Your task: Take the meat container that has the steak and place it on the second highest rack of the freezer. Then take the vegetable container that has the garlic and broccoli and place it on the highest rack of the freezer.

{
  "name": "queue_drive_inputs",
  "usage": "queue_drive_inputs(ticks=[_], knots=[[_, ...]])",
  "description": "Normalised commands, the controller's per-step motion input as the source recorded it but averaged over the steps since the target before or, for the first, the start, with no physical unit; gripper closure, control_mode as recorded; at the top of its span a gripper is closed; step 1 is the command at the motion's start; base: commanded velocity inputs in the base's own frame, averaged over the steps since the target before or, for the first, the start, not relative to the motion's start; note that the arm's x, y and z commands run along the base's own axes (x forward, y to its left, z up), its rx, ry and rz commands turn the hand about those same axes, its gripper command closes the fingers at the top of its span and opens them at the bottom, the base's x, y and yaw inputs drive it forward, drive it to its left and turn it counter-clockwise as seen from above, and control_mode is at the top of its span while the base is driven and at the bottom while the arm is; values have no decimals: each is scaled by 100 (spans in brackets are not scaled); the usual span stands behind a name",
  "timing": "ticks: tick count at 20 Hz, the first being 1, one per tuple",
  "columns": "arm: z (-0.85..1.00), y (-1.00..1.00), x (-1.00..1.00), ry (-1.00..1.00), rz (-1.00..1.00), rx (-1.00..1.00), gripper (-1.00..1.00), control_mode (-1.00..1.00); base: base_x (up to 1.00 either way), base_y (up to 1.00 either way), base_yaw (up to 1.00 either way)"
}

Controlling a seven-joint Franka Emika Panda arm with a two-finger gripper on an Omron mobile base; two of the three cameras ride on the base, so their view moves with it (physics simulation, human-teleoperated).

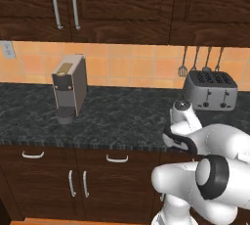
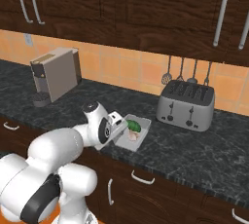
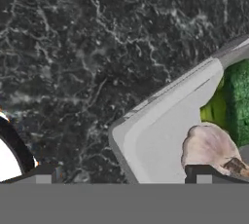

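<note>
Below the dark wooden wall cabinets, the shallow pale grey rectangular vegetable container (image 2: 136,133) rests on the black speckled stone bench (image 2: 204,150), near its front edge and in front-left of the silver four-slot toaster (image 2: 186,104). Inside it lie the dark green rounded broccoli (image 2: 133,126) and the pale pinkish-white garlic bulb (image 3: 209,146), side by side. The white arm's end effector (image 2: 118,123) hovers at the container's near-left corner with its fingers spread wide and the container's wall between them. In the hand view one dark fingertip (image 3: 206,175) sits just before the garlic, over the tray's interior, while the other stands outside the wall (image 3: 127,135); the container thus lies ahead and to that side, its long axis running diagonally away. Judged from this, the grasp calls for straddling the wall.
</note>
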Motion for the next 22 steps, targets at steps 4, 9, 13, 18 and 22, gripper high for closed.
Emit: queue_drive_inputs(ticks=[4,9,13,18,22], knots=[[-49,0,8,6,0,0,100,-100,0,0,0],[-28,0,0,2,0,0,100,-100,0,0,0],[1,0,-13,-4,0,0,100,-100,0,0,0],[63,16,-27,-21,10,0,100,-100,0,0,0],[70,35,-10,-3,19,-1,100,-100,0,0,0]])
